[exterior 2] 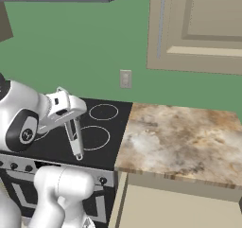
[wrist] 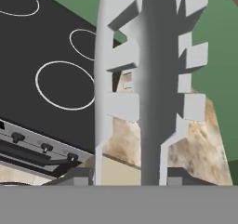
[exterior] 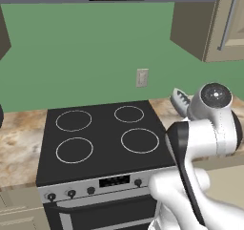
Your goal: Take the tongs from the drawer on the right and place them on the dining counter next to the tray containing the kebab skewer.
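The slim grey metal tongs (wrist: 148,79) were seen gripped in the end effector (exterior 2: 71,123), whose fingers were closed narrowly on them. In the hand view their ridged, scalloped tip was shown close up, rising from the bottom edge. In the right base view the tongs (exterior 2: 75,139) were seen hanging down over the front right part of the black stove (exterior 2: 101,142), clear of its surface. In the left base view just the scalloped tip (exterior: 181,100) was seen past the white arm. Four ring burners were counted there, and one white wall outlet (exterior: 142,77). The brown-and-cream marbled counter (exterior 2: 184,142) was seen right of the stove.
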